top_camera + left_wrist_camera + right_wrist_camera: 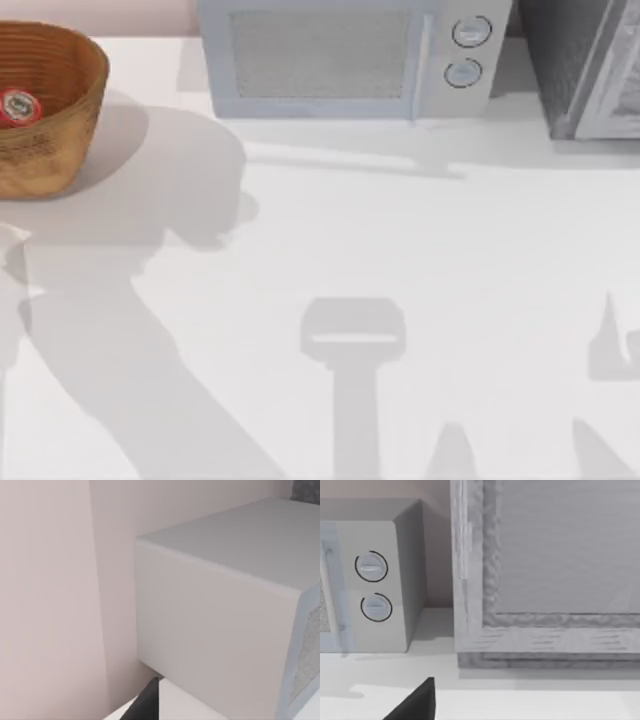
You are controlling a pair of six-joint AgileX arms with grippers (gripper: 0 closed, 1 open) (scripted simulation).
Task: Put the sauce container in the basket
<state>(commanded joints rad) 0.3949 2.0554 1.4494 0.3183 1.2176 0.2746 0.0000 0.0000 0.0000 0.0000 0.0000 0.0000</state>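
The basket (45, 160), round woven tan wicker, stands at the table's back left corner, partly cut by the top view's left edge. The sauce container (18, 106), a small red jar with a white round top, sits inside the basket against its front side. A dark tip of my left gripper (147, 704) shows low in the left wrist view, facing the microwave's side and the wall. A dark tip of my right gripper (417, 702) shows low in the right wrist view, above the white table. Neither gripper is near the basket or holds anything that I can see.
A white microwave (350, 55) stands at the back centre, with two round knobs (371, 566). A grey cabinet (585, 65) stands at the back right, close before the right wrist camera. Arm shadows fall across the white table (450, 250).
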